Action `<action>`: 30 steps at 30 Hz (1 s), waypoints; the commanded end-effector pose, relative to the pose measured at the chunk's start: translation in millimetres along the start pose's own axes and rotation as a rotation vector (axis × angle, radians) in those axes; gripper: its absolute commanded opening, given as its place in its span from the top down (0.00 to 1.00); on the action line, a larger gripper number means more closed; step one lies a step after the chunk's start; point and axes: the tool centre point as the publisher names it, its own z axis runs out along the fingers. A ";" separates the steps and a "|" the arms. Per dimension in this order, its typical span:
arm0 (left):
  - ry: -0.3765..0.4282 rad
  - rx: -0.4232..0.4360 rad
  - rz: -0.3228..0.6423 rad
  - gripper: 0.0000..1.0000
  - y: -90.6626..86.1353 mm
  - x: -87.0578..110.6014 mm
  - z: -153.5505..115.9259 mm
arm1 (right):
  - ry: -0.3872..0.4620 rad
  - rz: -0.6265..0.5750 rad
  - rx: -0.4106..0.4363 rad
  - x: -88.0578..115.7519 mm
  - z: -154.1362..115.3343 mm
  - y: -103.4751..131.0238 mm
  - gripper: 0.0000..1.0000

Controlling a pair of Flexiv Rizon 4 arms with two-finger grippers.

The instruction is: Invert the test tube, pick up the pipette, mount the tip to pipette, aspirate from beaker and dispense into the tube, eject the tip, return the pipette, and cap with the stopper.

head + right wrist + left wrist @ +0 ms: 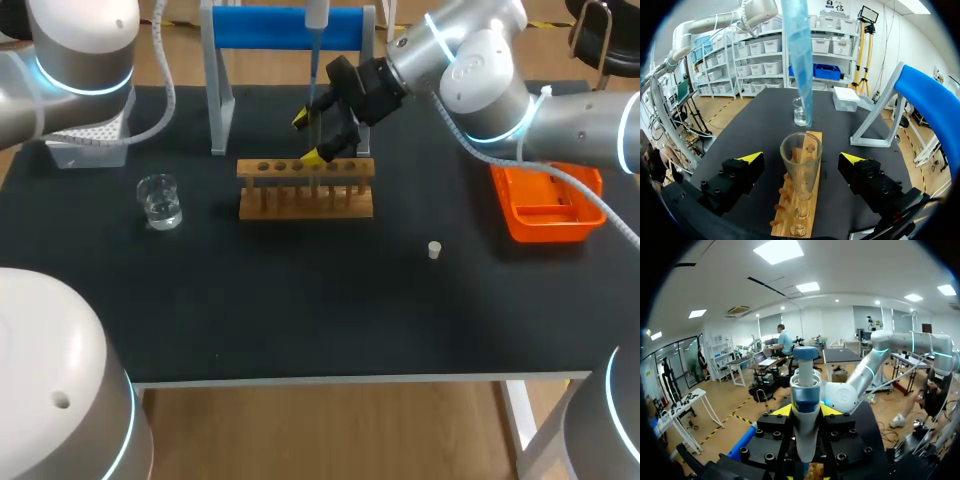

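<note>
1. Worktop point(300, 300): black surface carrying all the items below.
2. Stopper point(434, 250): small and pale, lying alone toward the right arm's side, well apart from the rack. It appears only in the head view.
3. Beaker point(160, 200): clear glass holding clear liquid, upright, to the left of the rack. The right wrist view shows it beyond the rack's far end.
4. Orange tray point(512, 215): sits under the right arm. It appears only in the head view.
5. Wooden rack point(305, 190): a single row of holes, near the middle of the worktop.
6. Test tube point(800, 165): clear, upright with its mouth up, seated in a hole partway along the rack. Only the right wrist view shows it plainly.
7. Right tool point(308, 137): released, with a yellow tip on either side of the tube and neither touching it. The gap shows in the right wrist view.
8. Pipette tip point(799, 60): blue and translucent, hanging point down just above the tube's mouth.
9. Pipette point(805, 390): grey body with a blue collar and cap, upright.
10. Left tool point(806, 410): clenched on the pipette body. Only the left wrist view shows this grasp.
11. Tip box point(85, 140): white with a perforated top, at the far left corner.
12. Blue stand point(290, 27): grey legs, at the far edge behind the rack.
</note>
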 end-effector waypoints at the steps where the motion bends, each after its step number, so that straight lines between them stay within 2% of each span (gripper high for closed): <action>1: 0.008 0.008 -0.003 1.00 3.5 -2.3 1.2 | -0.001 0.000 0.002 0.6 -0.5 0.4 0.00; 15: 0.011 0.010 -0.037 1.00 12.1 -0.5 3.4 | -0.001 0.000 0.002 0.6 -0.5 0.4 0.00; 30: 0.002 0.011 -0.041 1.00 12.4 -0.6 2.1 | -0.001 0.000 0.002 0.6 -0.5 0.4 0.00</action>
